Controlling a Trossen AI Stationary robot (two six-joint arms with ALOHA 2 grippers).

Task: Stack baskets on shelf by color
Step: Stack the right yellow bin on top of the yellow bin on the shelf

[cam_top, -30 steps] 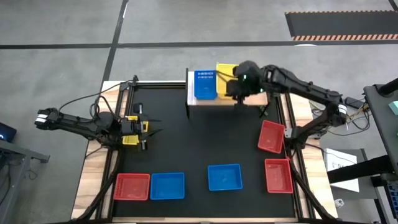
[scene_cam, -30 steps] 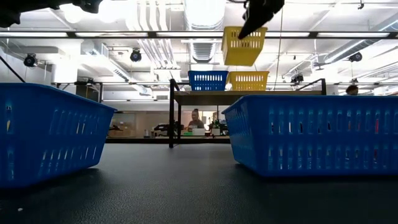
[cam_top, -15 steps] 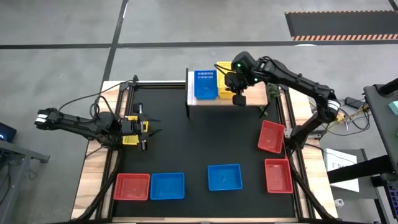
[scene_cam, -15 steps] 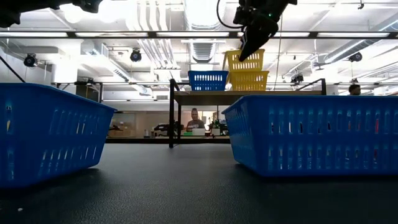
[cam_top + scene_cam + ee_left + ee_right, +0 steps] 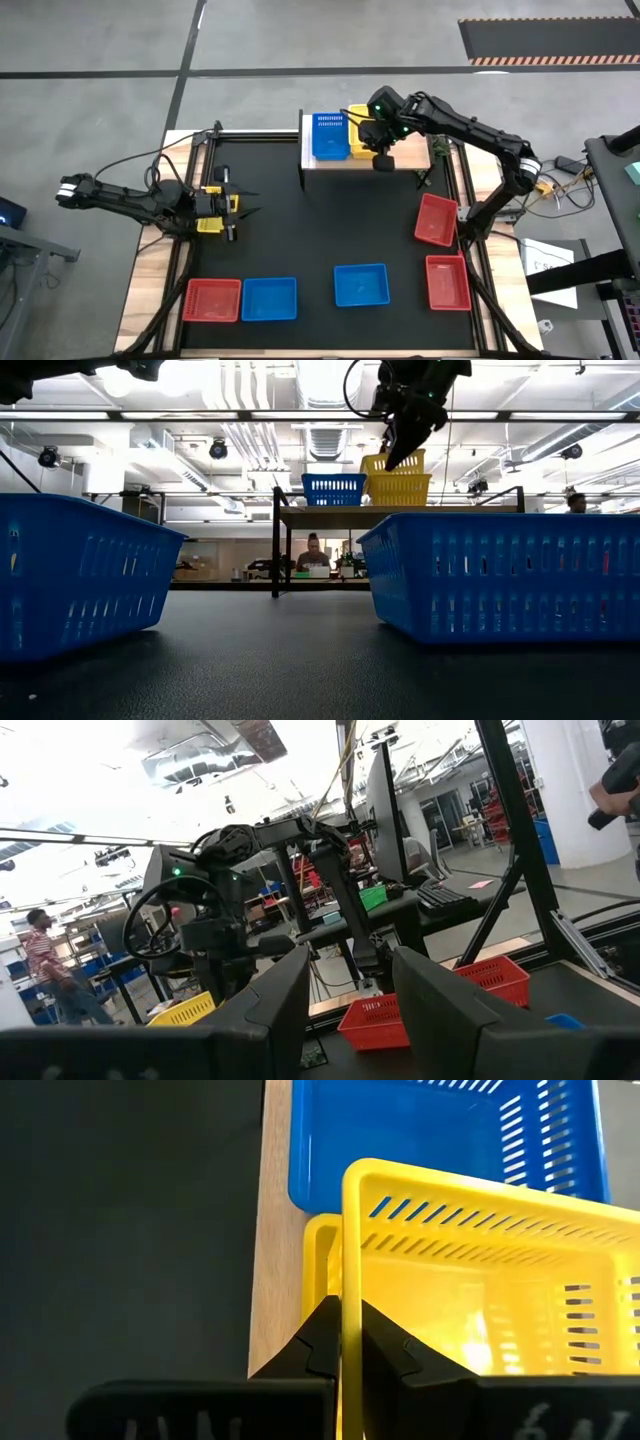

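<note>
The right tool (image 5: 342,1342) pinches the rim of a yellow basket (image 5: 480,1280) and holds it over the other yellow basket (image 5: 399,489) on the shelf (image 5: 410,160), next to the blue basket (image 5: 329,136). I think it should lower it straight, edges matched, and let go only once it sits inside. The left tool (image 5: 243,205) waits half open and empty over the surface's left side.

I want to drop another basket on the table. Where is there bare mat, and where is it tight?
The black mat lies bare across its middle, between the shelf and the front row of baskets. It is crowded on the shelf, where the right gripper pinches a yellow basket beside the blue basket.
</note>
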